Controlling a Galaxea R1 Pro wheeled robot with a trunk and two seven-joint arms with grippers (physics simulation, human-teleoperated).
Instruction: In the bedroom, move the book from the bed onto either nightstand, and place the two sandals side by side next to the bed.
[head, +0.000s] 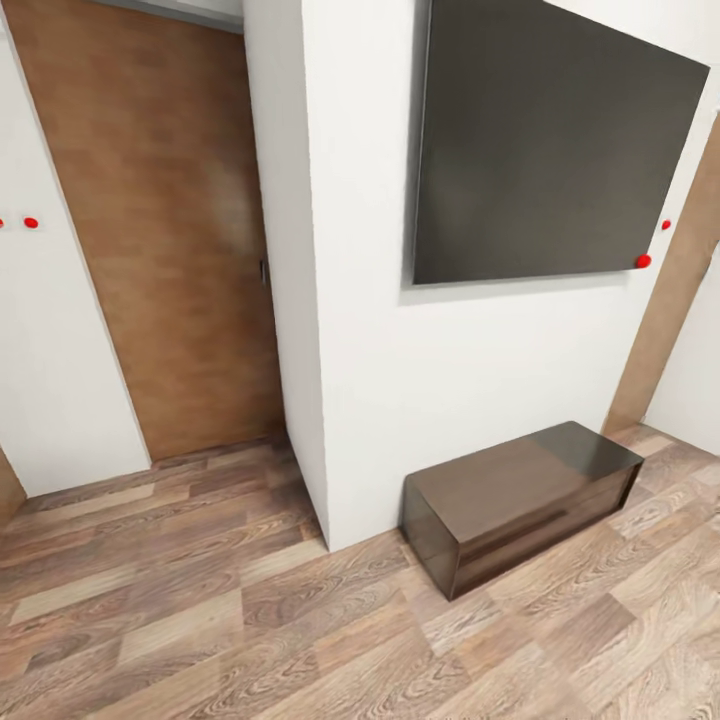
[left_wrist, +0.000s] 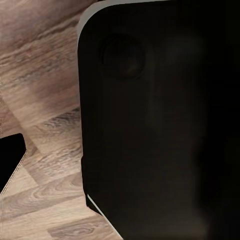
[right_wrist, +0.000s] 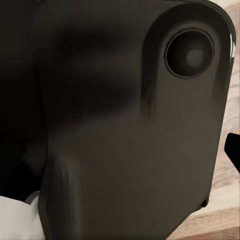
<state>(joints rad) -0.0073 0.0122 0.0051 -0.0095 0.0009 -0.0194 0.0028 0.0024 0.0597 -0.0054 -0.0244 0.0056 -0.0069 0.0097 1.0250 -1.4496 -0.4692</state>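
Note:
The book, the bed, the nightstand and the sandals are out of view. The head view faces a white wall corner in the bedroom with wood-plank floor (head: 200, 640). In the left wrist view a large black part of my own body (left_wrist: 160, 125) sits close over the planks, with a small black tip (left_wrist: 10, 160) at the frame edge. The right wrist view has a similar black housing (right_wrist: 125, 125) and a black tip (right_wrist: 234, 150) at its edge. Whether those tips are fingers, and how the jaws stand, I cannot tell.
A low dark wooden bench (head: 520, 500) stands on the floor against the white wall (head: 400, 400), below a large dark wall panel (head: 550, 140). A brown wooden door (head: 170, 250) is set back at the left. Small red knobs (head: 642, 261) dot the walls.

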